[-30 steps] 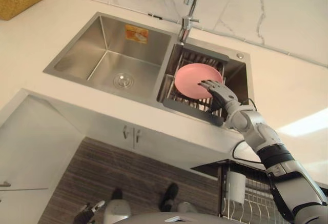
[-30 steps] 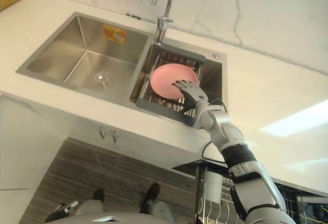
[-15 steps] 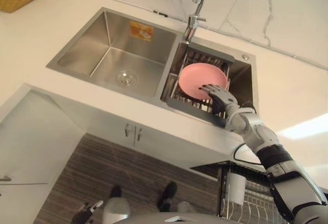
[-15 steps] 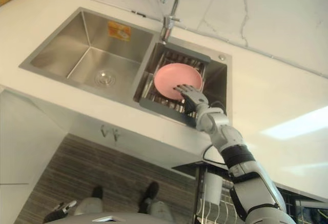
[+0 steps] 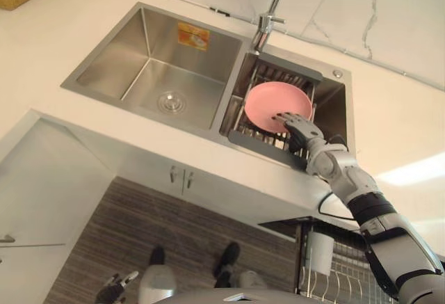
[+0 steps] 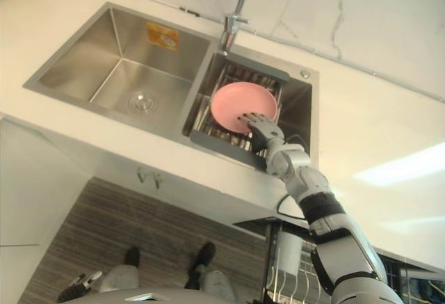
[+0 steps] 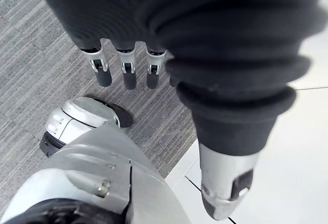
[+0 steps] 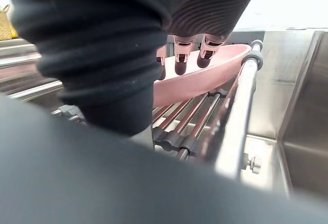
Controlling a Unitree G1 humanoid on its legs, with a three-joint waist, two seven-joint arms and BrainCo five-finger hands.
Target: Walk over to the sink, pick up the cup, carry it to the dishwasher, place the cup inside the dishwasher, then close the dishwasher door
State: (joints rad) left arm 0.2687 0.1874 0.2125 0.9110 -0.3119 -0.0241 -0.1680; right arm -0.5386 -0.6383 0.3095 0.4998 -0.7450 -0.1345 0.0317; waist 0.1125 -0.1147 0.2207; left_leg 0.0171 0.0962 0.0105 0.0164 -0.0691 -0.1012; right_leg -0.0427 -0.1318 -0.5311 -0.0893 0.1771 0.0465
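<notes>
Over the right half of the sink [image 5: 104, 74], seen from the head, the right hand [image 5: 295, 124] reaches down to a pink bowl [image 5: 274, 102]. No cup is there, so the bowl is the thing to lift. It sits in a wire rack [image 5: 259, 145] under the tap [image 5: 268, 22]. The hand's fingertips touch the bowl's near edge.

Down by the floor [image 7: 31, 55], in the left wrist view, the left hand [image 7: 123, 73] hangs idle. Its fingers are straight and loose, and it holds nothing.

Close up, in the right wrist view, the right hand's fingers [image 8: 180, 61] poke over the bowl's rim. They are nearly straight, with the tips inside. They do not squeeze the bowl yet. I cannot tell where the thumb is.

I think this is the picking-up step, just starting. Next the hand needs to get its thumb under the rim, pinch gently and lift straight up, so the bowl does not catch on the rack's bars.
</notes>
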